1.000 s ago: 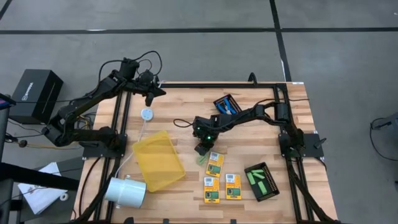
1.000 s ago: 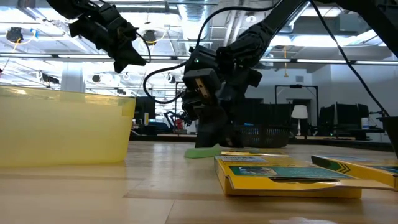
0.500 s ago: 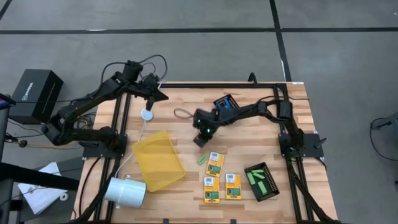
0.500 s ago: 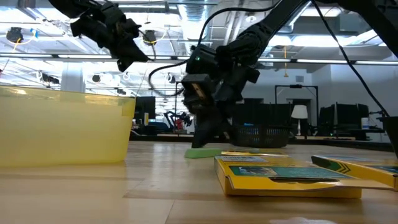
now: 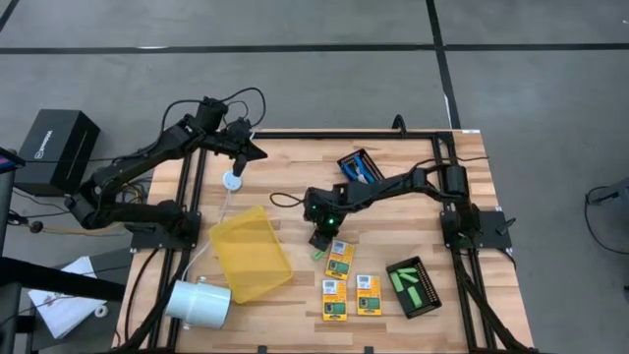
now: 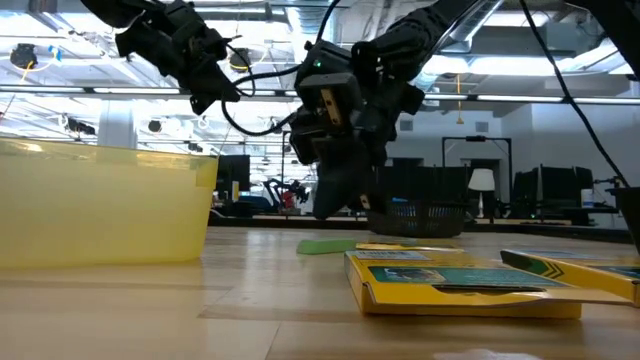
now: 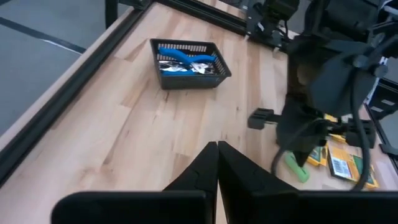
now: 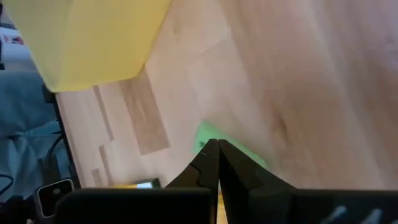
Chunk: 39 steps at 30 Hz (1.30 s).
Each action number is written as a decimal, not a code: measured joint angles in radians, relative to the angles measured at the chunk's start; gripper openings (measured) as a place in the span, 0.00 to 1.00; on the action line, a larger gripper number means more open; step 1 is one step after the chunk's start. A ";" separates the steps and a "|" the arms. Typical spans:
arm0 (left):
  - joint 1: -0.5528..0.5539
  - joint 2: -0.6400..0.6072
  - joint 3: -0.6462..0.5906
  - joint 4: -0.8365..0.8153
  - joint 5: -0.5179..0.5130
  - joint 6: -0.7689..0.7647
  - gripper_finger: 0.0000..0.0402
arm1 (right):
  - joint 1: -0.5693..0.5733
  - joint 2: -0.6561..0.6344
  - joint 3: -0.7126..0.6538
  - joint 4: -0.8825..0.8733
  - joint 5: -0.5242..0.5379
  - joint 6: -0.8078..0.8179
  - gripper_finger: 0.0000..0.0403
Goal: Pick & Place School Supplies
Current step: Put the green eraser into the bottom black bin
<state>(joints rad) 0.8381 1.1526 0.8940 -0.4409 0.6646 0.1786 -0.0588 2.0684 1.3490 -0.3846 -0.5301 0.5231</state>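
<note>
right gripper: closed, empty, over green stick.
left gripper: closed, parked at 10 o'clock.
advice: fingers should be opened before descent.

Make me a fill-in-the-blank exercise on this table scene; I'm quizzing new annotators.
1. The blue-handled scissors lie in a black mesh ____.
2. Both end effectors, left and right, are ____.
3. The loose bright green stick lies on the wooden ____.
4. ____ yellow-and-green crayon boxes lie flat.

Missing: tray; shut; table; Three
</note>
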 joint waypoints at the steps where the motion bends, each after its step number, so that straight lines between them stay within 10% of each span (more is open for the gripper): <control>1: 0.002 0.000 0.000 0.000 0.000 0.000 0.00 | -0.001 0.001 0.000 -0.001 0.000 0.000 0.00; 39: 0.005 0.001 -0.062 0.007 0.021 -0.003 0.00 | -0.021 0.047 0.001 0.026 -0.075 -0.008 0.00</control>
<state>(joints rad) 0.8429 1.1534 0.8318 -0.4336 0.6861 0.1753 -0.0798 2.1159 1.3502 -0.3584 -0.6052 0.5155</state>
